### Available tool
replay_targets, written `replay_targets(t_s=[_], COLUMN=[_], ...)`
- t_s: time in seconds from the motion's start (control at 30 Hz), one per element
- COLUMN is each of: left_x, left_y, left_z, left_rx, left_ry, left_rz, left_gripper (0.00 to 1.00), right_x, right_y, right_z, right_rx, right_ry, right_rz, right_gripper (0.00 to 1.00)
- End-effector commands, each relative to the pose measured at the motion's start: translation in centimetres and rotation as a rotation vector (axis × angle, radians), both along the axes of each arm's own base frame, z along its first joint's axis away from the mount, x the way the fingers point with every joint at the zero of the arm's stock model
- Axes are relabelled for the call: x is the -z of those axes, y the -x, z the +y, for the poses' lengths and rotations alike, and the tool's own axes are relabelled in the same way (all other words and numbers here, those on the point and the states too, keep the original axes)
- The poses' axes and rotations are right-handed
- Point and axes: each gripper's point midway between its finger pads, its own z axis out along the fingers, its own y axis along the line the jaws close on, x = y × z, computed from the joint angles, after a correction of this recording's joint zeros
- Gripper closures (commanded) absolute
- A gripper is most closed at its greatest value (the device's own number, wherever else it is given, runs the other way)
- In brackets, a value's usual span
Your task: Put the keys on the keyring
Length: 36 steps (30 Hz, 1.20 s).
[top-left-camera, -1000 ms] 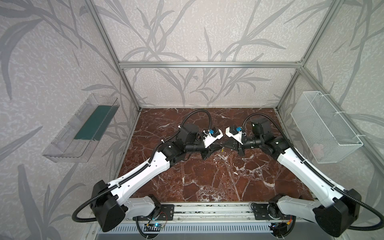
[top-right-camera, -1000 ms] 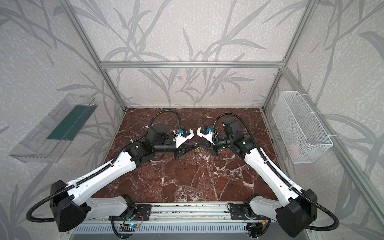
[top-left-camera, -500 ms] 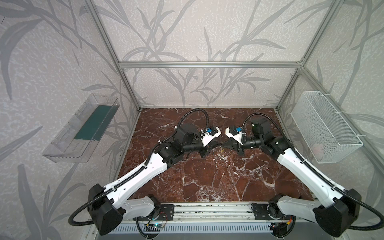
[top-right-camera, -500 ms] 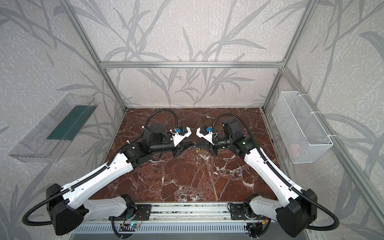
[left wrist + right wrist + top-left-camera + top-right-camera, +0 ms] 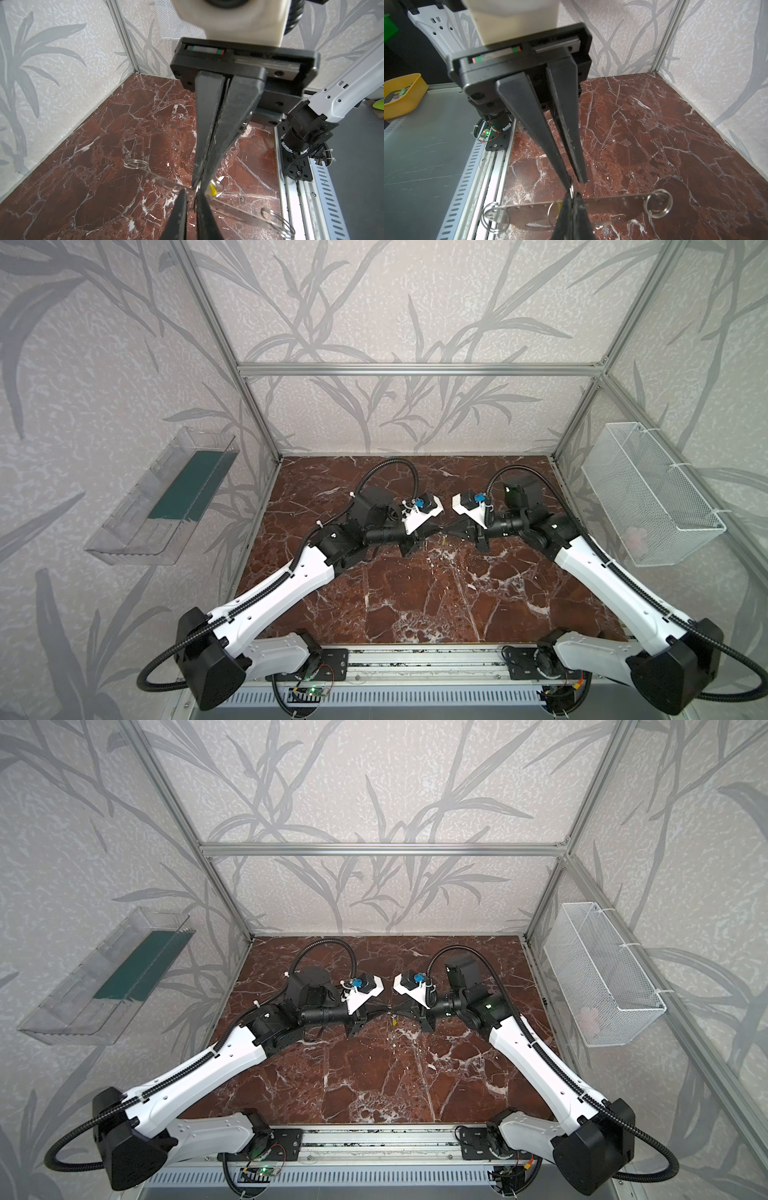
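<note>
My left gripper point(image 5: 576, 183) is clamped almost closed on the keyring point(image 5: 572, 191), a thin loop seen edge-on. It hangs above the marble tabletop point(image 5: 415, 614), mid-width and nearer the back edge. My right gripper point(image 5: 200, 181) is clenched on the same loop, tip to tip. If either arm tugs or twists, I expect the wire to slip free and drop. The keys point(image 5: 612, 204), a flat pale strip, lie level just below. Their long axis runs front edge to back edge, crosswise to both grippers.

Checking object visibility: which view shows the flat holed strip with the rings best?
The right wrist view: it shows the strip end to end, sharp, with its holes visible. The left wrist view shows it faint and partly hidden. In both top views it cannot be made out.
</note>
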Motion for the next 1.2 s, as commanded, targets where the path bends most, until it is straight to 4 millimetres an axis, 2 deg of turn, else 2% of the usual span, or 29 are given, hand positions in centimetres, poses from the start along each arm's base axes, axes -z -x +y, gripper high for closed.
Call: replay_targets(t_s=[0.0, 0.13, 0.4, 0.63, 0.7, 0.87, 1.07, 1.17], left_x=[-0.9, -0.9, -0.6, -1.5, -2.1, -3.5, -4.0, -3.9], left_y=[0.2, 0.0, -0.2, -2.5, -2.9, -3.6, -4.1, -4.2], left_z=[-0.2, -0.3, -0.7, -0.3, -0.1, 0.4, 0.8, 0.8], left_rx=[0.028, 0.019, 0.023, -0.12, -0.154, -0.21, -0.249, -0.255], left_ry=[0.036, 0.045, 0.062, 0.173, 0.222, 0.331, 0.397, 0.417], left_rz=[-0.038, -0.035, -0.014, -0.045, -0.055, -0.081, -0.093, -0.093], left_gripper=[0.95, 1.0, 1.0, 1.0, 1.0, 1.0, 1.0, 1.0], right_x=[-1.2, -1.1, -1.2, -1.1, -1.2, -1.2, -1.4, -1.6], right_y=[0.7, 0.6, 0.1, -1.1, -1.7, -2.7, -3.9, -4.4], right_z=[0.3, 0.3, 0.3, -0.2, -0.5, -1.4, -2.5, -2.7], right_rx=[-0.035, -0.031, -0.003, 0.095, 0.152, 0.263, 0.395, 0.431], right_ry=[-0.042, -0.045, -0.054, -0.062, -0.076, -0.116, -0.158, -0.191], right_rz=[-0.021, -0.018, -0.028, -0.058, -0.075, -0.086, -0.081, -0.064], right_gripper=[1.0, 1.0, 1.0, 1.0, 0.94, 0.89, 0.76, 0.74])
